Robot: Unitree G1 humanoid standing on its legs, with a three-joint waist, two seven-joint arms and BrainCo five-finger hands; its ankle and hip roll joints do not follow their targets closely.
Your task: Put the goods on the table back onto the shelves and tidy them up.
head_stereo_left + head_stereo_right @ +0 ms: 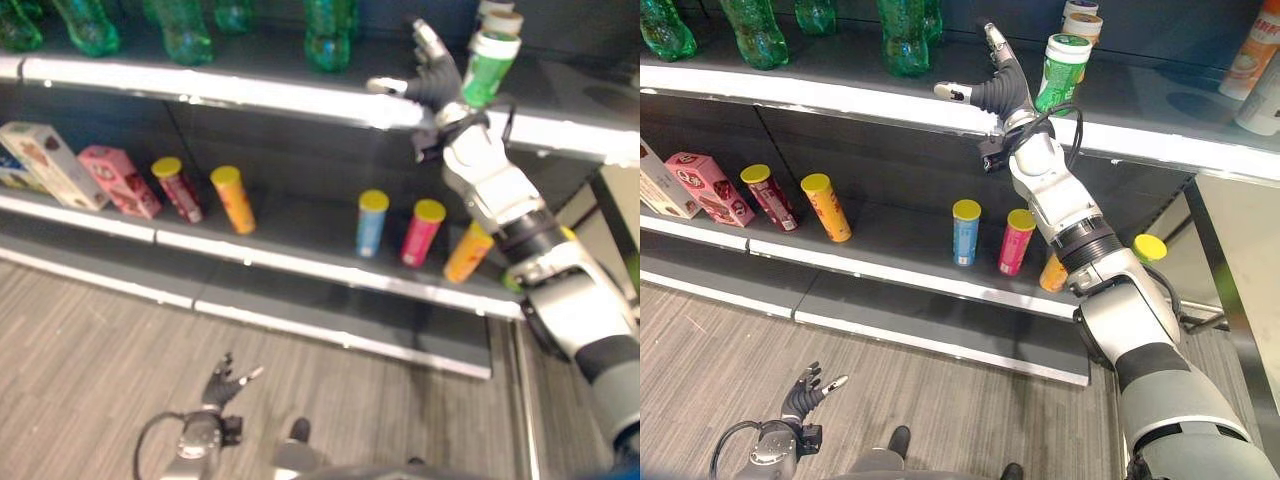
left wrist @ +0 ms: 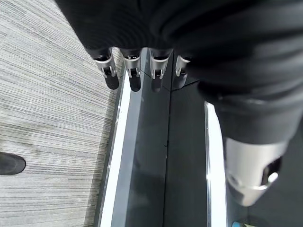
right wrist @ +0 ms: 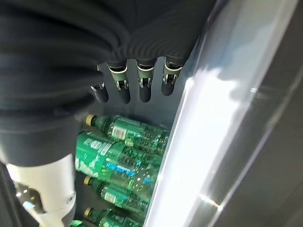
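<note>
Shelving unit (image 1: 840, 95): three dark boards with bright front strips are seen. Bottles and tubs are kept above, boxes and tubes below, presumably so that like goods stand together.
Green bottles (image 1: 905, 35): ranged along the left of the upper shelf, set back from the edge; in the right wrist view they are seen just past the fingertips.
Right hand (image 1: 998, 88): raised to the upper shelf's front edge, fingers straight and spread, nothing grasped. It is held just beside the green tub, seemingly after release or to nudge it into line.
Left hand (image 1: 805, 393): hung low over the floor, fingers relaxed and empty, apparently idle.
Boxes (image 1: 115, 180): stood upright at the middle shelf's left end.
Green tub (image 1: 1062, 70): the task's item, stood upright on the upper shelf near its edge, a pale tub behind it. Whether it is touched by the hand cannot be told.
Tubes (image 1: 965, 230): yellow-capped, spaced singly along the middle shelf, fronts outward.
</note>
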